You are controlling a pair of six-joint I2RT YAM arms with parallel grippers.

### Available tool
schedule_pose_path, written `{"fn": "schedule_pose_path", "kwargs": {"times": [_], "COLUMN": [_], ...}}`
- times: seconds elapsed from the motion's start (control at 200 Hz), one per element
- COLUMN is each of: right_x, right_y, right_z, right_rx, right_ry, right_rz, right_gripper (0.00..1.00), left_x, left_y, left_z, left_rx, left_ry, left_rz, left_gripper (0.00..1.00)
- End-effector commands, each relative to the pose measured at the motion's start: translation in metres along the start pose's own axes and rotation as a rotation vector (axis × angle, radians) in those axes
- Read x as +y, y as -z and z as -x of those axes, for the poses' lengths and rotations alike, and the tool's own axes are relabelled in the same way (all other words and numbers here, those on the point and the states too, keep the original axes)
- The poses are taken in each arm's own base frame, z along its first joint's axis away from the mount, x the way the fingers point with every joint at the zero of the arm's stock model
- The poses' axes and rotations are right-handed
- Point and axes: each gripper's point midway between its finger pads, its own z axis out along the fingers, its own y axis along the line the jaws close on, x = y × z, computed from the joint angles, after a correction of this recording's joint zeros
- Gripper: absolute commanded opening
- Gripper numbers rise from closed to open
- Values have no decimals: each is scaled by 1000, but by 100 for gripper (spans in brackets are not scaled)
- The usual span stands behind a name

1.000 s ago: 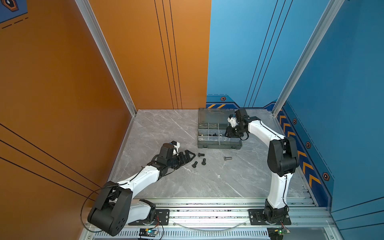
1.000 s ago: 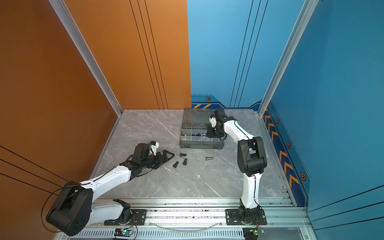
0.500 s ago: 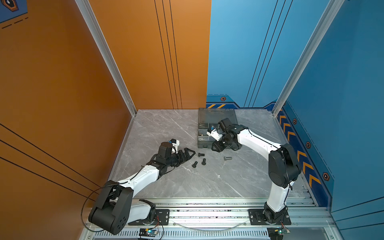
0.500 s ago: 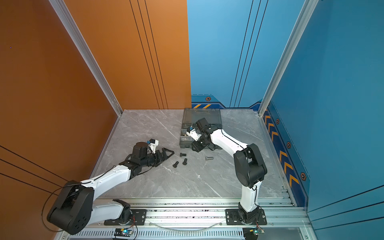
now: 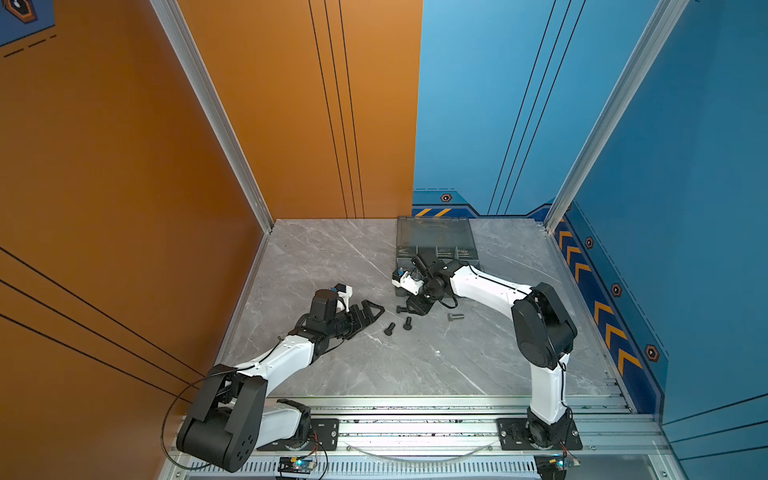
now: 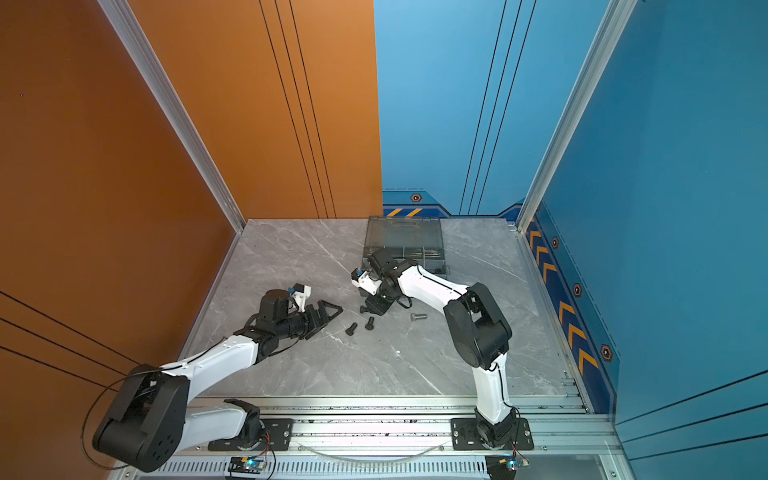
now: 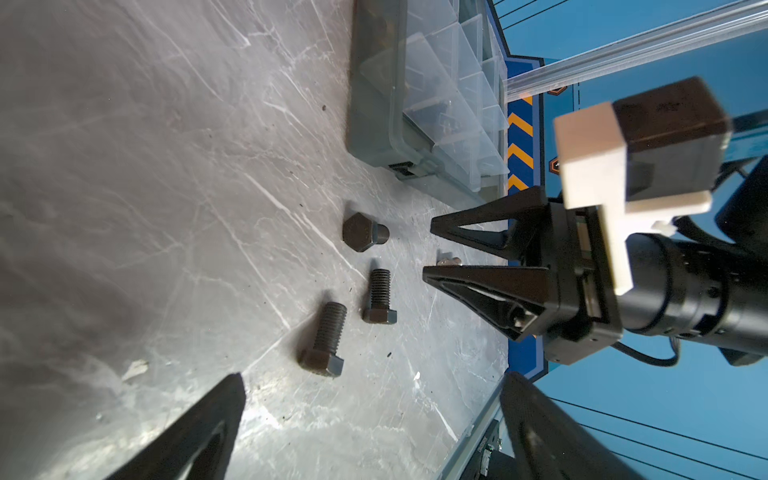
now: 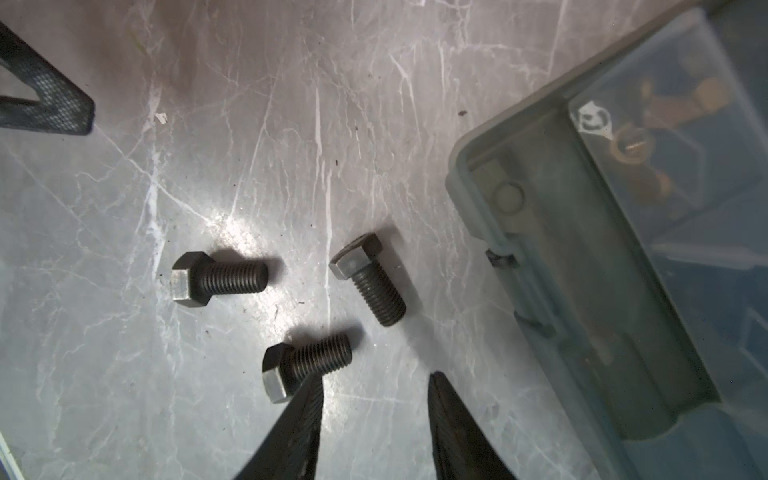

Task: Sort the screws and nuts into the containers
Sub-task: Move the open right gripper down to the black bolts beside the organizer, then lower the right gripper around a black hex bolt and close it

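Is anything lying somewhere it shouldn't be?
Yes. Three black bolts lie scattered on the table in front of the grey case, pointing different ways. One silver bolt lies apart from them. They belong in the case. Nothing looks broken.

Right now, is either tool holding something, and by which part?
Nothing is held. The left tool is wide open and empty; the right tool stands open too, a black bolt lying just outside its gap.
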Motion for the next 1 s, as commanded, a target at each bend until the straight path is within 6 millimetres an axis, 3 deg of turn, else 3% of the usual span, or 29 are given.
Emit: {"fn": "schedule_pose_path", "kwargs": {"times": [0.0, 0.19, 0.205, 0.31, 0.536, 0.991], "right_x": [-3, 4, 3, 1, 0, 1], "right_y": [-3, -7, -17, -25, -35, -52], "right_z": [15, 28, 23, 24, 30, 20], "right_rx": [-12, -26, -5, 4, 2, 35], "right_ry": [37, 69, 66, 67, 68, 43], "right_rz": [-28, -18, -11, -9, 6, 32], "right_gripper": [44, 44, 44, 44, 44, 41], "left_x": [-2, -1, -1, 2, 8, 11], "left_y": [5, 11, 11, 15, 21, 24], "left_z": [-3, -3, -2, -1, 0, 1], "left_rx": [6, 4, 0, -7, -20, -23], "left_ry": [-3, -1, -3, 3, 17, 25], "left_rz": [-29, -41, -43, -42, -39, -30], "left_gripper": [98, 98, 98, 98, 98, 98]}}
